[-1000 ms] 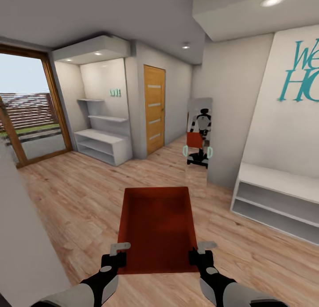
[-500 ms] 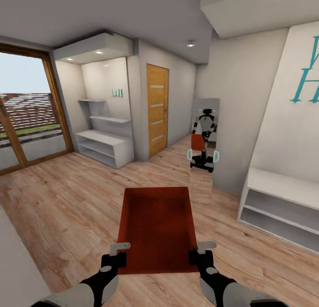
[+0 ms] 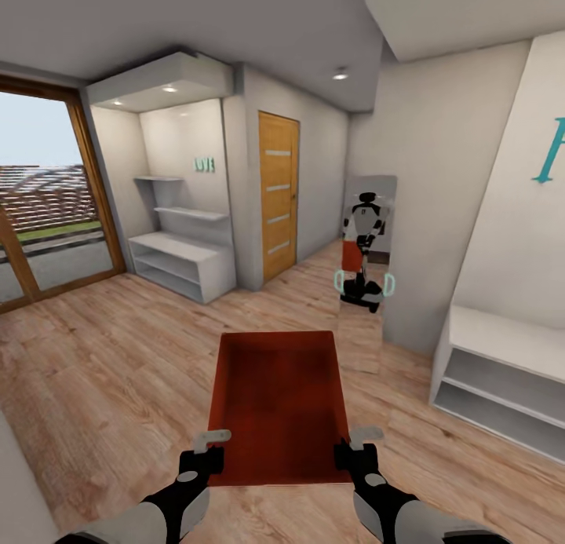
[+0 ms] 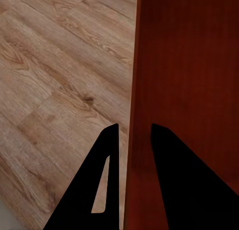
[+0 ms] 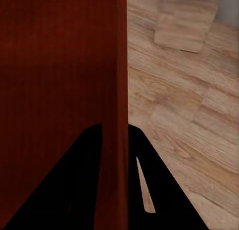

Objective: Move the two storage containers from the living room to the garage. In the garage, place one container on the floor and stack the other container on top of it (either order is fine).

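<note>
Container: a smooth, thin-walled orange-red rectangular storage container [image 3: 278, 407] was carried above the wood-plank floor [image 3: 118, 355].
Left gripper [image 3: 205, 448]: clamped on the near left wall.
Right gripper [image 3: 355, 446]: clamped on the near right wall (fingers [image 5: 89, 160] straddling it).
Ahead: a tall mirror [image 3: 362, 273].

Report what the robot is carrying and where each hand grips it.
One orange-red storage container, held by both: the left hand pinches its left side wall by the near corner, the right hand its right side wall.
</note>
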You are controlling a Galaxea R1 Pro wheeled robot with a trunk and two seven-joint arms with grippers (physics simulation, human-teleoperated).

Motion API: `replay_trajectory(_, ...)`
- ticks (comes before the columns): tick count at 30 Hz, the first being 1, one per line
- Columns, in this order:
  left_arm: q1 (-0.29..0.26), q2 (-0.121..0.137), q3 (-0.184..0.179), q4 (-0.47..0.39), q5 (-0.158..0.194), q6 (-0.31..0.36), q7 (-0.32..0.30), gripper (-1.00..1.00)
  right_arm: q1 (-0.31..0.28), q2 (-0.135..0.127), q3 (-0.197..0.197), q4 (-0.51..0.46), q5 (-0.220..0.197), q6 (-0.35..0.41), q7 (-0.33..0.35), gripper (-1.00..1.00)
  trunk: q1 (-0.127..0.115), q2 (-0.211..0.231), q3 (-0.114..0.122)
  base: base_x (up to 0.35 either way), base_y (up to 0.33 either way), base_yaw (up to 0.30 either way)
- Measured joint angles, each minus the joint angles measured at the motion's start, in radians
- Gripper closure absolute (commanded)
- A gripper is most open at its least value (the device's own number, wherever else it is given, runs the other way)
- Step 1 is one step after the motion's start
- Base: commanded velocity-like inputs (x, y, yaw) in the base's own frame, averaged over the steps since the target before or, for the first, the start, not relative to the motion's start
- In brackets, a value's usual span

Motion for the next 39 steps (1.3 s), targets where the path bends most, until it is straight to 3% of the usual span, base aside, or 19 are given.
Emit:
replay_trajectory(23,0.0,0.0,0.0,0.0,0.0,0.0,0.0,1.0,0.0,0.0,-0.001,0.0,0.002,0.0,0.0,1.0,0.0,0.0,0.0,0.321,0.0,0.005)
replay_trajectory(39,0.0,0.0,-0.001,0.0,0.0,0.0,0.001,1.0,0.0,-0.001,0.0,0.0,-0.001,0.0,0.001,1.0,0.0,0.0,0.0,0.321,0.0,0.258)
